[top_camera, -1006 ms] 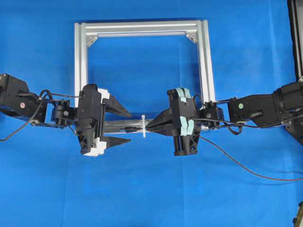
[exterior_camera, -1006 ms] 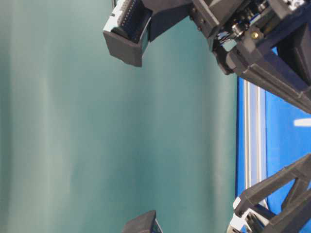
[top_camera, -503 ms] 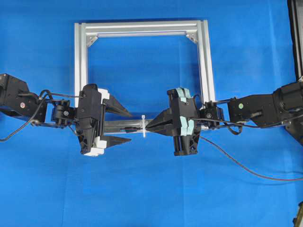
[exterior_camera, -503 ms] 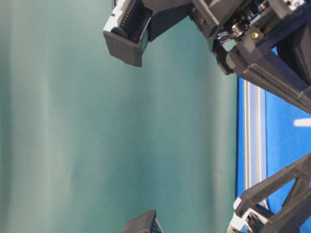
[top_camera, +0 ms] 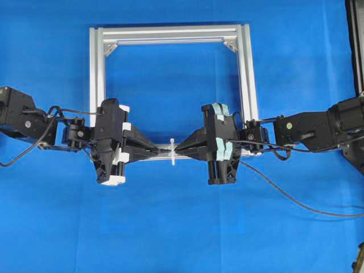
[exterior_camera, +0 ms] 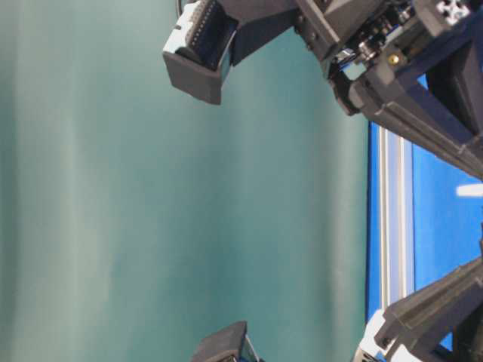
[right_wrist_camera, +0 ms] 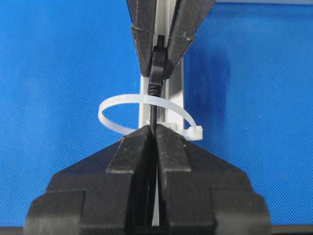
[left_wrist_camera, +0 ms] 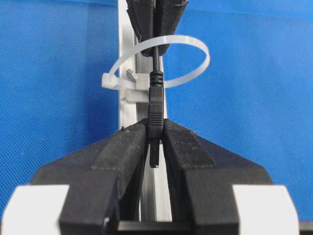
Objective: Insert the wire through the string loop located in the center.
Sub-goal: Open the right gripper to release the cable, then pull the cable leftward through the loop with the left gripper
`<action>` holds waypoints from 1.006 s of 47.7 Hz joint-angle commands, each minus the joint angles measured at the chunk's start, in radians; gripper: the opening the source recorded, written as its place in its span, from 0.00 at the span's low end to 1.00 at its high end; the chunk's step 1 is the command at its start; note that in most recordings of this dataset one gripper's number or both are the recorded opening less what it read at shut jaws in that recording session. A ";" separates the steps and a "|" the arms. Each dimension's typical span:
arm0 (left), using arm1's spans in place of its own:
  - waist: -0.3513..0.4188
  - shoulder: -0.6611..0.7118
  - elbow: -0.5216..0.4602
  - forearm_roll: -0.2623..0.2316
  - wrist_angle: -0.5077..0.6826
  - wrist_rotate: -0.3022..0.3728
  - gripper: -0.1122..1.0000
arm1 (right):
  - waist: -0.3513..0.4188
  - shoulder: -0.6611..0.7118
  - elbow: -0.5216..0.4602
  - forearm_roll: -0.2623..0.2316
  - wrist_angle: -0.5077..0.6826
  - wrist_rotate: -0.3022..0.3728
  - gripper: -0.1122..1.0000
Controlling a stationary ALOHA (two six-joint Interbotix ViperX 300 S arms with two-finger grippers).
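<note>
2 wrist views show what the overhead hides: the wire point(left_wrist_camera: 155, 105) passes through the string loop point(left_wrist_camera: 161, 61), its plug clamped by the left gripper point(left_wrist_camera: 155, 142); the right gripper point(right_wrist_camera: 154, 134) pinches its cable. Left jaws, earlier spread, have closed.

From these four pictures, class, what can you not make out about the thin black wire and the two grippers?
- Overhead: the thin black wire's plug, hidden by the left gripper; the white string loop too small.
- Table-level: wire and loop out of frame.
- Right wrist: wire vanishes between the right gripper fingers.
- Left wrist: plug tip shadowed.
</note>
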 commanded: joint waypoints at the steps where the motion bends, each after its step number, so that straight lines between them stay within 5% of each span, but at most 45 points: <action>1: 0.011 -0.017 -0.006 -0.003 -0.003 0.002 0.17 | 0.005 -0.014 -0.008 -0.002 -0.005 0.002 0.07; 21: 0.011 -0.020 -0.006 -0.002 -0.003 0.002 0.17 | 0.005 -0.014 -0.006 0.003 0.017 0.008 0.11; 27: 0.012 -0.021 -0.003 -0.002 -0.003 0.002 0.17 | 0.006 -0.017 -0.006 0.006 0.018 0.008 0.30; 38: 0.011 -0.021 -0.005 -0.003 -0.003 0.002 0.17 | 0.005 -0.023 -0.005 0.006 0.018 0.006 0.91; 48: 0.011 -0.023 -0.002 -0.002 -0.002 0.003 0.17 | 0.005 -0.023 -0.003 0.006 0.018 0.006 0.91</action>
